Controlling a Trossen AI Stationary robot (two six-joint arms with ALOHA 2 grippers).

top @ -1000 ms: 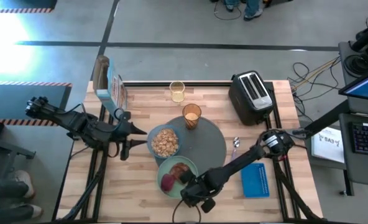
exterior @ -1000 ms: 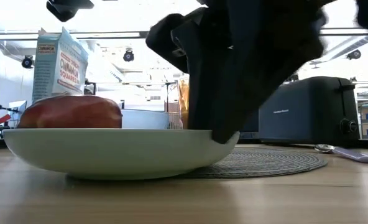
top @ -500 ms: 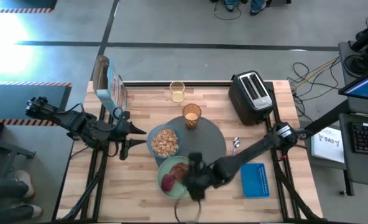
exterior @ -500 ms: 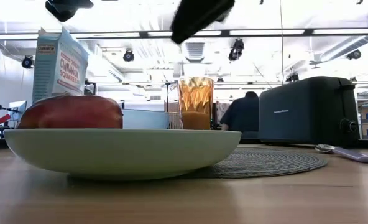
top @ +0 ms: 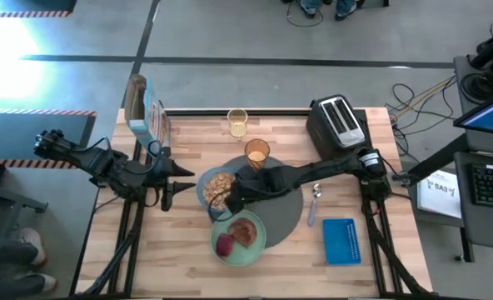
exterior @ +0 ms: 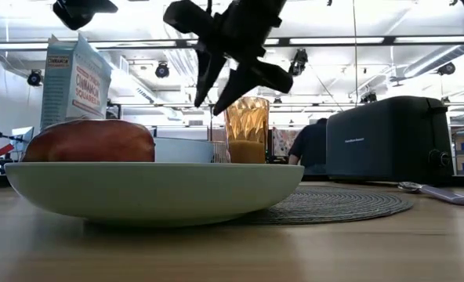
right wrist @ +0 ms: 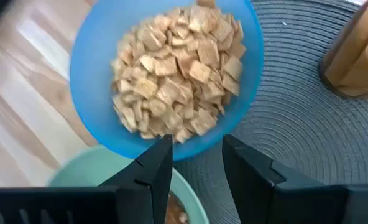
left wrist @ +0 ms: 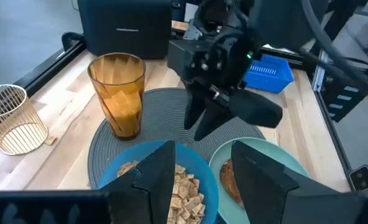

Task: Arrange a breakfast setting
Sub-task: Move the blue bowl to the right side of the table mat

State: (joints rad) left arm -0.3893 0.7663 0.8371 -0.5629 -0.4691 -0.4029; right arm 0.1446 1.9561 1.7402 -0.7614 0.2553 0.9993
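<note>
The small blue bowl [top: 217, 190] of brown cereal [right wrist: 178, 68] rests on the left edge of the round dark-grey mat [top: 286, 204]. The pale-green plate [top: 255, 247] holds the toast slice [top: 245, 227] and red fruit [top: 225, 245]. The amber tumbler [top: 256, 155] stands at the mat's far edge. The small spoon [top: 315, 200] lies at the mat's right. My right gripper [top: 228, 198] hovers open above the gap between bowl and plate, well above the table in the low view [exterior: 208, 106]. My left gripper [top: 180, 177] is open, left of the bowl.
The black-and-silver toaster [top: 336, 125] stands at the back right. The blue slotted basket [top: 341, 240] lies at the front right. A cereal box [top: 146, 117] stands at the back left, a gold wire cup [top: 237, 122] at the far edge.
My right gripper has risen from the plate's near right side and gone toward the table's far edge and left, and is now above the bowl's near rim. The plate, toast and fruit have stayed in place.
</note>
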